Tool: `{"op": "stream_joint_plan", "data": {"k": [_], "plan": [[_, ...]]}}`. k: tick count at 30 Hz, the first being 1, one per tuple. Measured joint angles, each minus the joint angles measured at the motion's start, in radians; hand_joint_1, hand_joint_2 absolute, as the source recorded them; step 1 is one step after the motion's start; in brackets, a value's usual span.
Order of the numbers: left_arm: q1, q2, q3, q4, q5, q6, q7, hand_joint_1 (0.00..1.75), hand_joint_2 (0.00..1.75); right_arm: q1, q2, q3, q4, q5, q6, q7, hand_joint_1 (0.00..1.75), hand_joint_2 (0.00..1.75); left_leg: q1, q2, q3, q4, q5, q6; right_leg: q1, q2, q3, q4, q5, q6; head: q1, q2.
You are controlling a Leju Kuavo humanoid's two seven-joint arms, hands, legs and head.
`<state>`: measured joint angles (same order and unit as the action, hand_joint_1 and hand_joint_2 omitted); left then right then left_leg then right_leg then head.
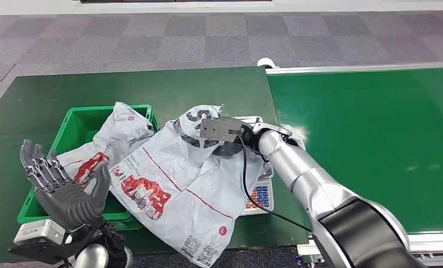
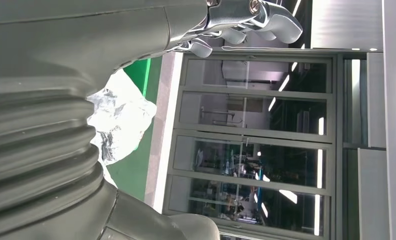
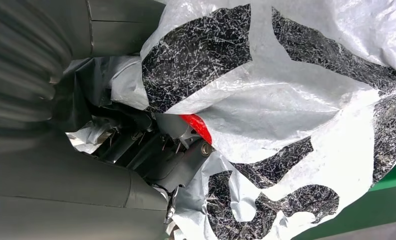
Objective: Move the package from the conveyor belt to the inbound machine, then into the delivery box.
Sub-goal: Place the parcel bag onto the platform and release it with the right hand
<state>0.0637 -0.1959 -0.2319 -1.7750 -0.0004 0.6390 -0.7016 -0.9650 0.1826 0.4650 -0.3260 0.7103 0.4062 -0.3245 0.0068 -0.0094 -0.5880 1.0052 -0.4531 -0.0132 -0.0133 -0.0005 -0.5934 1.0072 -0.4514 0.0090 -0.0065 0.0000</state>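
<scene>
Dark green table left of the conveyor belt [image 1: 370, 139]: white plastic package [image 1: 174, 190] sprawls over the weighing scale [image 1: 259, 196], long axis slanting toward the green delivery box [image 1: 76, 131]; right hand [image 1: 236, 142] grips its upper edge, left hand [image 1: 62, 190] open beside the box, holding nothing.

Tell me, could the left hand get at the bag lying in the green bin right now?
Probably yes. The left hand is open, fingers up, right over the near side of the green bin, and the bag in it lies uncovered. The bigger bag held by the right hand hangs partly over the bin's right side.
</scene>
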Motion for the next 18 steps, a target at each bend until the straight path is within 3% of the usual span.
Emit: {"op": "stream_joint_plan", "data": {"k": [3,11,14,18], "plan": [[0.006,0.001,0.0,0.0,-0.002,-0.002,0.0,0.0,1.75,0.001,0.001,0.0,0.001,0.005,-0.079,0.068,1.75,1.75,0.0,0.0,0.0,0.0,0.0,0.0,0.0,0.0,0.0,0.0,0.0,0.0,0.0,0.0],[0.039,0.001,0.0,-0.001,-0.009,0.01,0.0,0.0,1.75,0.0,-0.007,0.004,-0.013,0.086,-0.495,0.302,1.75,1.75,0.0,0.0,0.0,0.0,0.0,0.0,0.0,0.0,0.0,0.0,0.0,0.0,0.0,0.0],[0.046,0.002,0.0,0.0,-0.012,0.018,0.0,0.0,1.75,-0.01,-0.026,0.018,-0.016,0.144,-0.552,0.39,1.75,1.75,0.0,0.0,0.0,0.0,0.0,0.0,0.0,0.0,0.0,0.0,0.0,0.0,0.0,0.0],[0.051,0.005,0.0,0.0,-0.02,0.034,0.0,0.0,1.75,-0.015,-0.053,0.045,-0.016,0.192,-0.552,0.453,1.75,1.75,0.0,0.0,0.0,0.0,0.0,0.0,-0.001,0.001,-0.001,0.0,0.0,0.0,0.0,0.0]]}}
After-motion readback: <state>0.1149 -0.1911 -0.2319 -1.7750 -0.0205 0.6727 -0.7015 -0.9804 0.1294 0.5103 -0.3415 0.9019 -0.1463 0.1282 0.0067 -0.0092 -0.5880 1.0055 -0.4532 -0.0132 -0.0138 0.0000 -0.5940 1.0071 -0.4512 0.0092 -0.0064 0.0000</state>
